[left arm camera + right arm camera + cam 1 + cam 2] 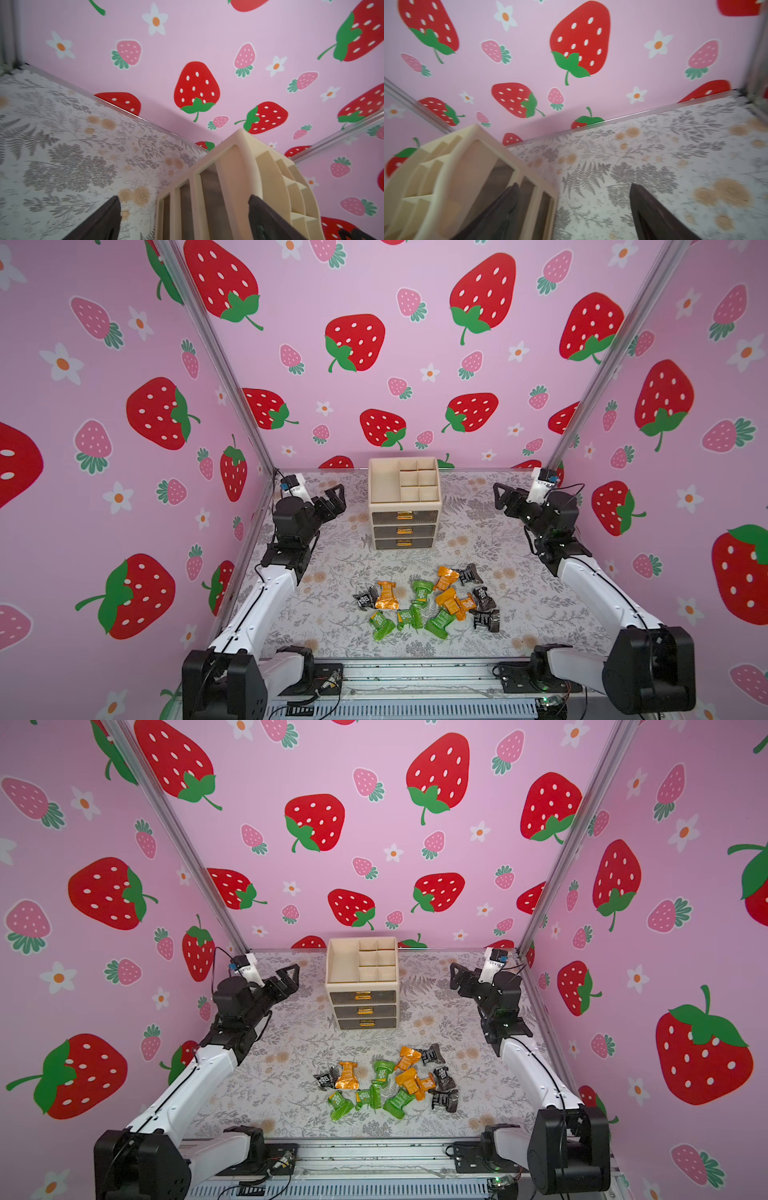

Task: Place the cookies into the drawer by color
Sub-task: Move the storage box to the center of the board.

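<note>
Your left claw (337, 498) stands wide open near the drawer (404, 506), holding and touching nothing. Your right claw (500, 495), blurred in its wrist view, looks open and empty too. The cookies (432, 602) lie heaped on the table (332, 564) in front of the drawer.

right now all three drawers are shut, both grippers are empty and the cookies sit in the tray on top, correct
Not quite. The cookies lie on the table in front of the drawer, not in its top tray, as both top views show. All three drawers are shut and the left gripper and right gripper are empty.
</note>
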Controlling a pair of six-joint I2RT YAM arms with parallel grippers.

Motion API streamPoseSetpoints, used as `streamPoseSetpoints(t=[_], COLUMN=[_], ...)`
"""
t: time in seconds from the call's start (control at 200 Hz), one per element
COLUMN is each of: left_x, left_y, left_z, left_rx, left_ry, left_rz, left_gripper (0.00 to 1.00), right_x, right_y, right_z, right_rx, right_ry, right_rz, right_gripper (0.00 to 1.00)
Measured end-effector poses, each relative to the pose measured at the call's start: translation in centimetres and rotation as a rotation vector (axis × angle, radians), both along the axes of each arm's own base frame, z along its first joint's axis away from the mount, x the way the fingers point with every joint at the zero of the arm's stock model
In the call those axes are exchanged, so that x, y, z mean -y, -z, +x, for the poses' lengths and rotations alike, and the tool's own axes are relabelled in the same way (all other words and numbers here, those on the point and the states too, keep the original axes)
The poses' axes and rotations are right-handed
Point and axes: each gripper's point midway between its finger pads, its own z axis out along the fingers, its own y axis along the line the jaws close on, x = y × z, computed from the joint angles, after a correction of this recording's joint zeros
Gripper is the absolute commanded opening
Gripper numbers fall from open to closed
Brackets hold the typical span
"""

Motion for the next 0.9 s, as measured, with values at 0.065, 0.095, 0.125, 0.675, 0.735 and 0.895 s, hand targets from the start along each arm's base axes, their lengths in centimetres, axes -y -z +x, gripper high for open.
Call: streamPoseSetpoints(t=[0.065, 0.095, 0.125, 0.675, 0.735, 0.895], left_x=[2.3, 3.2, 4.2, 10.3, 10.6, 11.3], left_y=[-0.4, -0.5, -0.7, 2.3, 2.2, 1.6], left_z=[0.9, 1.3, 1.7, 6.4, 7.0, 9.0], left_rx=[-0.015, -0.017, -0.019, -0.127, -0.124, -0.105], left_ry=[0.071, 0.096, 0.124, 0.247, 0.251, 0.258], left_rz=[-0.011, -0.014, -0.014, 0.064, 0.069, 0.089], left_gripper=[0.95, 0.93, 0.92, 0.6, 0.58, 0.54], right_x=[-2.6, -3.9, -5.0, -17.6, -17.8, -18.3], right_y=[-0.7, -1.0, -1.2, 1.0, 1.0, 1.0], right_z=[0.4, 0.6, 0.8, 2.5, 2.9, 4.1], right_rx=[-0.027, -0.042, -0.053, -0.212, -0.21, -0.206], right_ry=[-0.064, -0.098, -0.125, -0.434, -0.437, -0.437], right_rz=[0.012, 0.014, 0.013, -0.02, -0.021, -0.02], right_gripper=[0.86, 0.85, 0.85, 0.54, 0.53, 0.48])
